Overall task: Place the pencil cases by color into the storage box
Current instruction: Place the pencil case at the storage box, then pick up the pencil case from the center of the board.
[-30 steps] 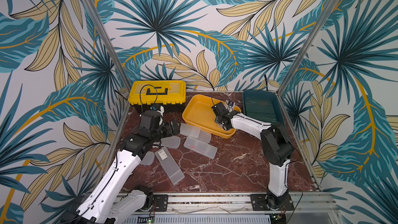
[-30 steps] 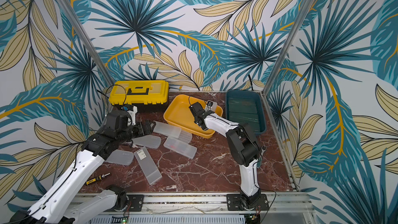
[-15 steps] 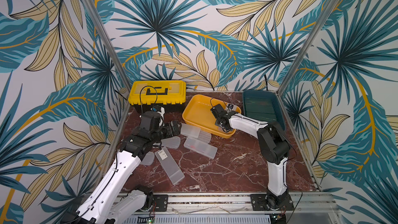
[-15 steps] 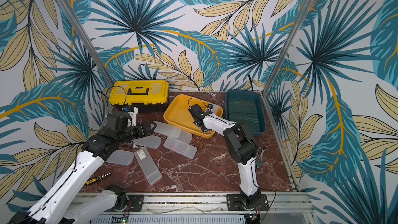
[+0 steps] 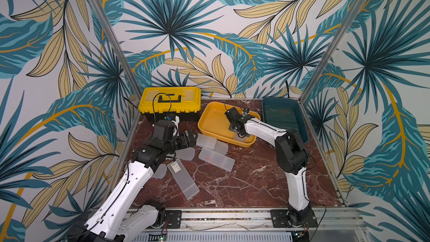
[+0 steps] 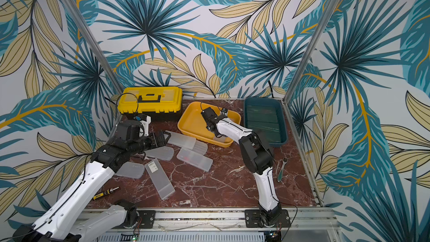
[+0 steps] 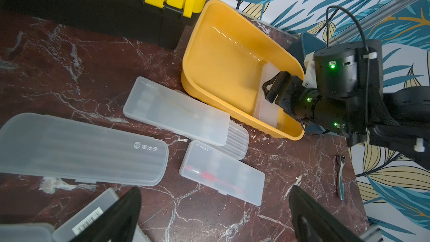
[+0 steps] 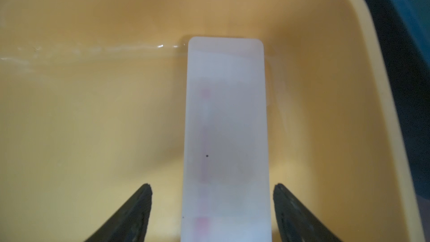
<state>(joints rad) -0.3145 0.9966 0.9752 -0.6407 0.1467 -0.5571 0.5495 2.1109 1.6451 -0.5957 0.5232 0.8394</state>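
Case: frosted pencil case [image 8: 225,124] lies flat at the right end of the yellow tray [image 8: 93,112], long axis running between the jaws.
Right gripper [image 8: 211,186]: jaws spread astride it, holding nothing.
Left gripper [image 7: 215,190]: wide, empty, nearer to the loose frosted cases [image 7: 176,112] left of the tray.

left arm [image 5: 130,182] and right arm [image 5: 296,189]: white shells, black joints, green lights [image 7: 332,66]; right gripper [image 8: 212,185] has black fingers [image 8: 130,210].

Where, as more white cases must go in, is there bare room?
The yellow tray is bare from the white case along one wall to the opposite wall. The marble table is bare between the frosted cases and the right arm. Crowded: the overlapping cases by the left gripper.
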